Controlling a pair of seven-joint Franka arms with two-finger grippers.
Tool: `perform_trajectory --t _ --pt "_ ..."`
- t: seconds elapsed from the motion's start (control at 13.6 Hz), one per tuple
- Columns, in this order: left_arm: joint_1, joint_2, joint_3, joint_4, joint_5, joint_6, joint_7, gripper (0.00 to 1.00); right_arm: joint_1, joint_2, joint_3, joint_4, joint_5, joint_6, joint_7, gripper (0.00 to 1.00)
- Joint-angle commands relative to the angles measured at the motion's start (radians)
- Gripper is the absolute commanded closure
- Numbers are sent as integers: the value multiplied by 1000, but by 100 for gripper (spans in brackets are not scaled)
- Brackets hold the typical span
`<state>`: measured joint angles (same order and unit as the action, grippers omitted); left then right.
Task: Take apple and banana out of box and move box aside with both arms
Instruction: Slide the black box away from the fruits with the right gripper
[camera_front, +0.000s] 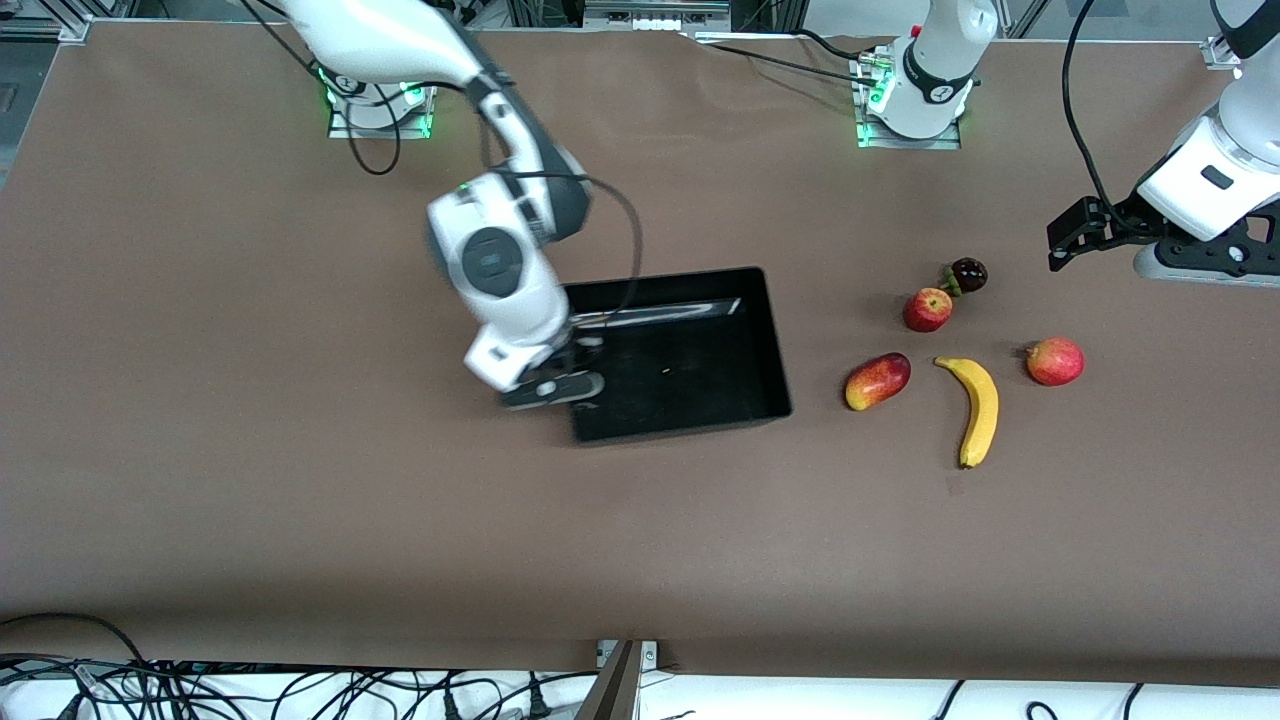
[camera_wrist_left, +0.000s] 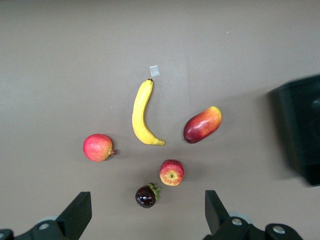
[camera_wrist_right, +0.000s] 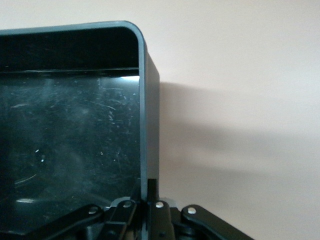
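Note:
The black box (camera_front: 778, 345) sits mid-table. My right gripper (camera_front: 560, 386) is shut on its wall at the right arm's end; the right wrist view shows a finger (camera_wrist_right: 152, 189) on each side of that wall (camera_wrist_right: 149, 120). The yellow banana (camera_front: 976, 408) and the small red apple (camera_front: 927, 309) lie on the table toward the left arm's end. My left gripper (camera_front: 1068, 238) is open and empty, up in the air beside the fruits. The left wrist view shows its fingers wide apart (camera_wrist_left: 147, 210) above the banana (camera_wrist_left: 143, 114), the apple (camera_wrist_left: 171, 172) and the box's corner (camera_wrist_left: 300, 125).
A red-yellow mango (camera_front: 877, 381) lies between box and banana. A red pomegranate (camera_front: 1054, 361) lies beside the banana toward the left arm's end. A dark mangosteen (camera_front: 968, 274) sits just farther from the camera than the apple. Cables run along the table's edges.

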<state>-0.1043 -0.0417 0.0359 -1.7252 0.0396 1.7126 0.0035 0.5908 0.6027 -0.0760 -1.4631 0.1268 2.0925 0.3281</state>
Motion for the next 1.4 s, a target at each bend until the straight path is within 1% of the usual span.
perform_trajectory --t 0.0,0.15,0.29,0.37,0.44,0.52,0.59,0.74,0.81,0.88,1.03,1.32 --pt "3 5 -4 23 6 -24 3 0 -147 -70 18 12 13 -94 -160 100" --pt "2 5 -4 23 6 -27 3 0 -234 -101 10 -9 30 -132 -230 100" --pt "2 5 -4 23 6 -27 4 0 -330 -122 5 -28 30 -178 -363 100" --pt "2 5 -4 23 6 -27 4 0 -386 -142 5 -64 36 -183 -427 100" --pt "0 5 -5 23 6 -27 4 0 -444 -155 5 -104 63 -177 -510 100" --pt "0 5 -5 23 6 -28 4 0 -486 -158 1 -132 91 -174 -584 100" --pt "0 5 -5 23 6 -28 4 0 -515 -158 -14 -150 94 -167 -625 100" --pt "0 5 -5 23 6 -31 3 0 -537 -159 -53 -205 97 -126 -711 100" --pt "0 3 -5 23 6 -37 3 0 -548 -175 -68 -256 121 -76 -756 100" --pt "-2 3 -5 23 6 -39 1 0 -549 -197 -73 -325 140 -7 -786 100" --pt "-2 3 -5 24 6 -38 3 0 -549 -237 -74 -448 142 119 -790 100" --pt "-3 3 -5 24 8 -39 0 0 -549 -264 -77 -566 178 221 -775 100"
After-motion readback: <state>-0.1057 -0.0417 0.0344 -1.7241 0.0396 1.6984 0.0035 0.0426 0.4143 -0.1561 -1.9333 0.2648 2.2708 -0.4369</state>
